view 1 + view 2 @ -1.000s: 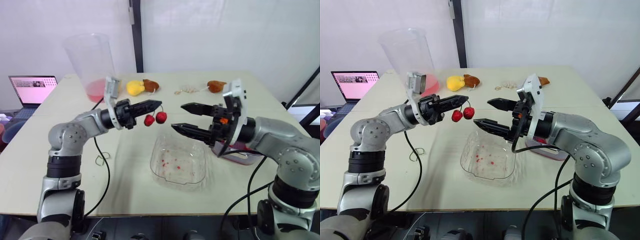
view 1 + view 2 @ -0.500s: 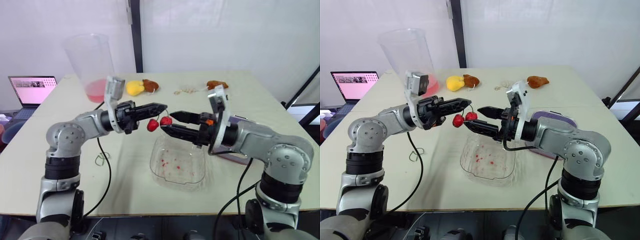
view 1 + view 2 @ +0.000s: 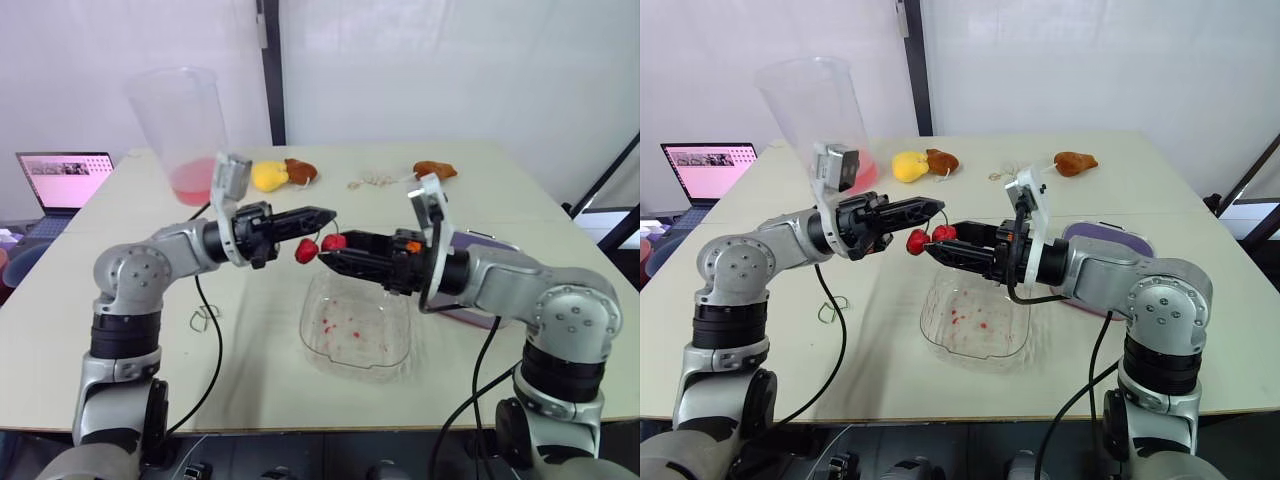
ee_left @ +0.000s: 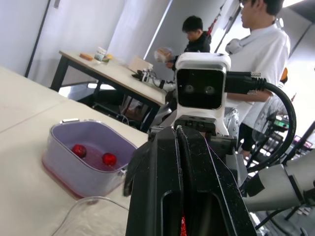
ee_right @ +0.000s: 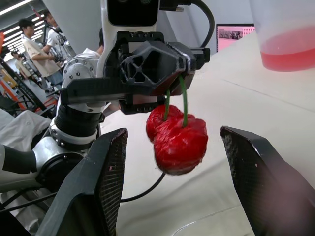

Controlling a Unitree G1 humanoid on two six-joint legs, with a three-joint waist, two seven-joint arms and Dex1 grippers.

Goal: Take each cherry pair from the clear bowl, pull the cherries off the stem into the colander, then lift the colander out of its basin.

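The left tool (image 3: 327, 213) is clamped on the stem (image 5: 183, 101). The cherry pair (image 3: 306, 250) hangs over the clear bowl (image 3: 310, 325) at 11 o'clock. The right tool (image 5: 173, 132) is spread apart around it. Light, soft, probably slick fruit: pinch one cherry's body gently.

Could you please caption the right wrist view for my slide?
Left gripper dangles red cherry pair by green stems between open right fingers.
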